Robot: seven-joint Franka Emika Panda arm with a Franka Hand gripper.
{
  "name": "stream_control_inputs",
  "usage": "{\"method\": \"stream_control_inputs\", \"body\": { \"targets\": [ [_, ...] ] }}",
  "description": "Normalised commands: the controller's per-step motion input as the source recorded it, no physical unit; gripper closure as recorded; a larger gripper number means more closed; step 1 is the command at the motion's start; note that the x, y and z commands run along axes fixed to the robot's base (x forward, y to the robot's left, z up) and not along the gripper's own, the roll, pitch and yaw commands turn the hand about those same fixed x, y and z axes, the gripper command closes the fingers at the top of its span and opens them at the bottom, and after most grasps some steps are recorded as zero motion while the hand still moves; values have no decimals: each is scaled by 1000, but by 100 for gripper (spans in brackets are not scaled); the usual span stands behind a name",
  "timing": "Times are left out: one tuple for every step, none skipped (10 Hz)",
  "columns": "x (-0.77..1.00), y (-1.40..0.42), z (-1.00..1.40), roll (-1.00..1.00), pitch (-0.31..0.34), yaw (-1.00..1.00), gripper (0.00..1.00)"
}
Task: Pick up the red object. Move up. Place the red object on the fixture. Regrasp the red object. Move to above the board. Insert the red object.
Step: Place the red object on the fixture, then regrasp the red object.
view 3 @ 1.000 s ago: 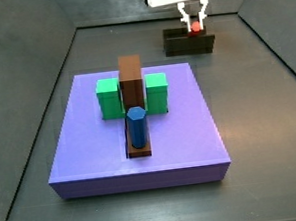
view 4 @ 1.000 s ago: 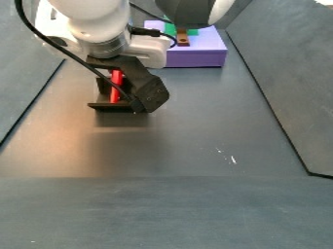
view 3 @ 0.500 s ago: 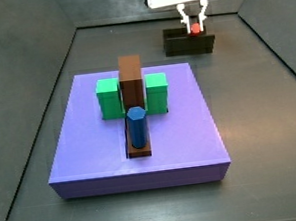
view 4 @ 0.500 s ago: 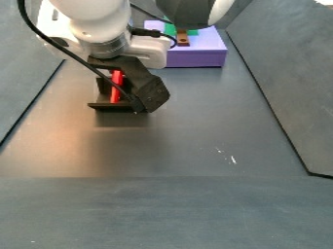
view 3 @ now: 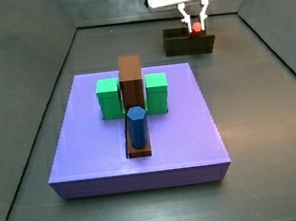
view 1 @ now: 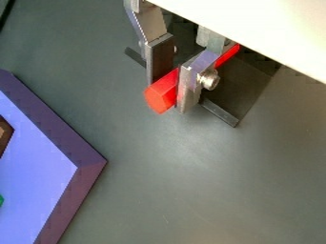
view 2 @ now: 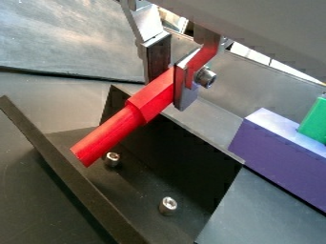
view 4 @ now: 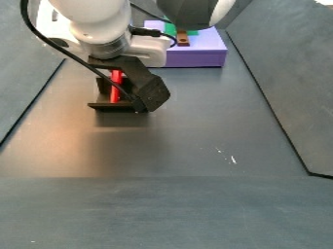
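Observation:
My gripper point(view 3: 193, 19) is at the far end of the floor, directly over the fixture point(view 3: 189, 43). It is shut on the red object point(view 3: 194, 25). In both wrist views the silver fingers point(view 1: 193, 84) point(view 2: 192, 80) clamp the squared end of the red object point(view 1: 162, 93) point(view 2: 120, 121). Its round shaft slants down into the fixture's dark recess point(view 2: 159, 181), close to a screw; whether it touches I cannot tell. In a side view the gripper point(view 4: 117, 74) holds the red object point(view 4: 116, 88) slanted into the fixture point(view 4: 121, 105). The purple board point(view 3: 138, 139) lies nearer in that view.
On the board stand two green blocks point(view 3: 110, 98), a brown bar point(view 3: 132, 82) and a blue cylinder point(view 3: 137, 127). A corner of the board point(view 2: 288, 152) shows beside the fixture. Dark walls enclose the floor. The robot's white arm point(view 4: 92, 24) rises over the fixture.

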Motion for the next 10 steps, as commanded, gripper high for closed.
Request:
{"method": "stream_control_inputs", "body": {
  "targets": [
    [0, 26, -106, -151, 0, 0, 100],
    [0, 69, -154, -46, 0, 0, 100],
    [0, 77, -203, 0, 0, 0, 100],
    [0, 74, -211, 0, 0, 0, 100],
    [0, 63, -160, -83, -11, 0, 100],
    [0, 40, -131, -83, -17, 0, 100],
    [0, 0, 0, 0, 0, 0, 100],
    [0, 0, 0, 0, 0, 0, 0],
    [-117, 37, 409, 46, 20, -126, 0],
    [-294, 0, 720, 346, 60, -143, 0]
  ]
}}
